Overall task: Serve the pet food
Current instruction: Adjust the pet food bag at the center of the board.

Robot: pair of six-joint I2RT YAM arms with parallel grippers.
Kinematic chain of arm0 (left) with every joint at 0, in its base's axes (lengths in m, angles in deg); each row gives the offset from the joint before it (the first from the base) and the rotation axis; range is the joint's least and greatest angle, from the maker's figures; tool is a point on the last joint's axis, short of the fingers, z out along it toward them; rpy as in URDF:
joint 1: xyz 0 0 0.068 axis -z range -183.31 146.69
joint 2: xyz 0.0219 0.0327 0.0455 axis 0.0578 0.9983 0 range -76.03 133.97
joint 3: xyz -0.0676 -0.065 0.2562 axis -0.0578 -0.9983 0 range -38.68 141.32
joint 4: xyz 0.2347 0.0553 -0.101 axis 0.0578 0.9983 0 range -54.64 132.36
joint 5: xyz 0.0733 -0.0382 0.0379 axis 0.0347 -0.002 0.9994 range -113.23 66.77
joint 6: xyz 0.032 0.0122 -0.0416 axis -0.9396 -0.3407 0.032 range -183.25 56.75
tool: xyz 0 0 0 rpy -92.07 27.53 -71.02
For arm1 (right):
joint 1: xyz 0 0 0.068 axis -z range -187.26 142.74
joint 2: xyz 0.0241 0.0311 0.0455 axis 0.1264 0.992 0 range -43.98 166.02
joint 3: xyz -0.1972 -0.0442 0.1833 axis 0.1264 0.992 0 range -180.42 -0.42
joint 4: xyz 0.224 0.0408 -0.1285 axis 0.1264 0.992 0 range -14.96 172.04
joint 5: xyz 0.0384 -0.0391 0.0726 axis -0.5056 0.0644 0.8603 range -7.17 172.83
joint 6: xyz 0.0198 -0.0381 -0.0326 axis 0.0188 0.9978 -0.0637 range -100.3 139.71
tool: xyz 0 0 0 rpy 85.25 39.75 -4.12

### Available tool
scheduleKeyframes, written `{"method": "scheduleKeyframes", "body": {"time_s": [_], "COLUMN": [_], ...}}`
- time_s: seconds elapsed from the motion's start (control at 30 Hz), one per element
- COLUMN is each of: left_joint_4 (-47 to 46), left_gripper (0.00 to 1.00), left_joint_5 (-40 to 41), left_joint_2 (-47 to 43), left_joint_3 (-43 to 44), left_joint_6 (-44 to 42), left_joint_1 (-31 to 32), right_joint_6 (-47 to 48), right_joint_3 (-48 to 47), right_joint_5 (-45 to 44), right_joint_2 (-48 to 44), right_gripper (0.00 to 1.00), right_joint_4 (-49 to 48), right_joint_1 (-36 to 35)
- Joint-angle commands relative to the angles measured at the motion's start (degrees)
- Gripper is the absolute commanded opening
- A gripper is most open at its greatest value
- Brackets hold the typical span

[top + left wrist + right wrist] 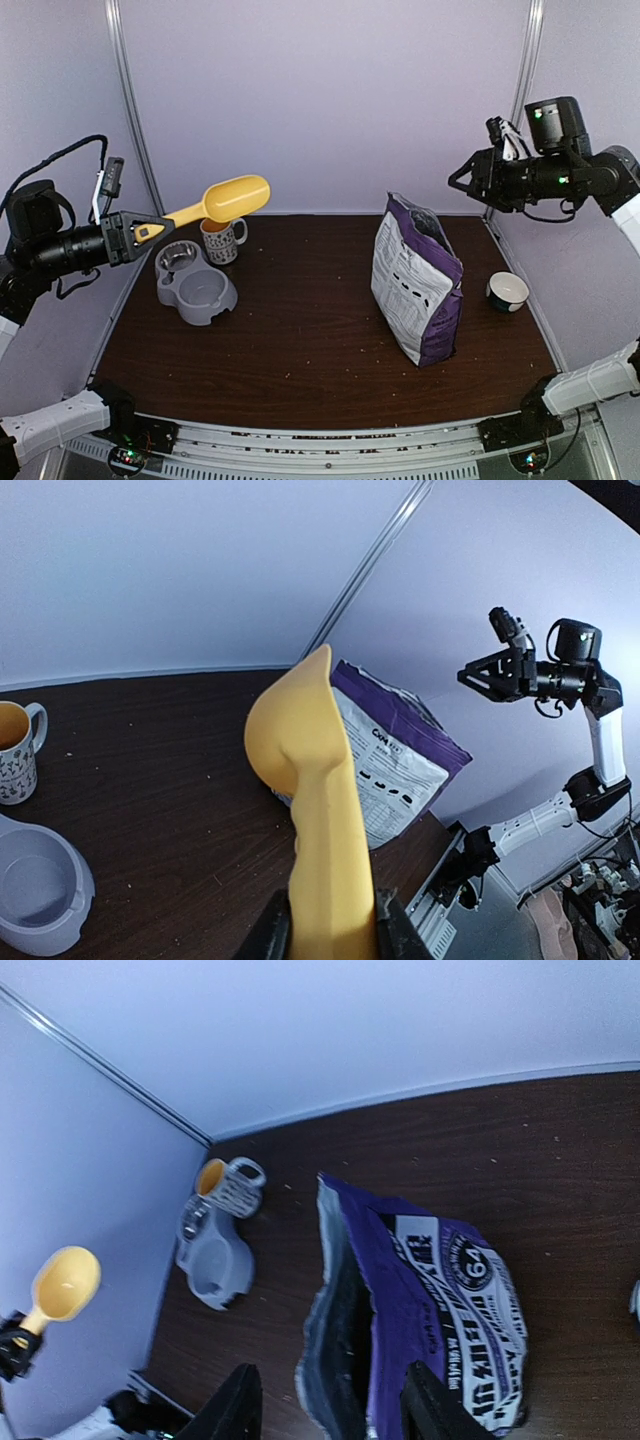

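The purple-and-white pet food bag (415, 280) stands upright right of the table's middle, its top open; the inside is dark and no kibble shows (345, 1330). My left gripper (135, 235) is shut on the handle of the yellow scoop (225, 200), held high above the grey double bowl (195, 282) at the left. In the left wrist view the scoop (310, 780) points toward the bag (390, 760). In the right wrist view the scoop's cup (65, 1285) looks empty. My right gripper (462, 180) is open and empty, high above and right of the bag (430, 1300).
A patterned mug (222, 240) stands just behind the double bowl. A small white bowl (508, 291) sits near the table's right edge. Crumbs are scattered on the dark wood table (300, 340). Purple walls close in the back and sides.
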Motion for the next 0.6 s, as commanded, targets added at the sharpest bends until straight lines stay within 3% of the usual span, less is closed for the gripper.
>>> {"method": "scheduleKeyframes", "body": {"time_s": [0.0, 0.33, 0.57], "left_joint_4": [-1.9, -1.7, -1.8], "left_gripper": [0.23, 0.22, 0.22], "left_joint_5": [0.0, 0.7, 0.9], "left_joint_2": [-0.4, -0.5, -0.1], "left_joint_3": [-0.2, -1.0, -1.0], "left_joint_6": [0.0, 0.3, 0.3], "left_joint_1": [-0.3, -0.4, -0.3], "right_joint_6": [13.4, 18.8, 21.8], "right_joint_3": [-1.3, -7.0, -12.9], "right_joint_5": [-12.3, -24.4, -31.5], "right_joint_2": [4.4, 12.9, 22.1], "right_gripper": [0.5, 0.54, 0.49], "right_joint_4": [13.0, 18.7, 23.5], "right_joint_1": [-5.4, -11.7, -13.3]}}
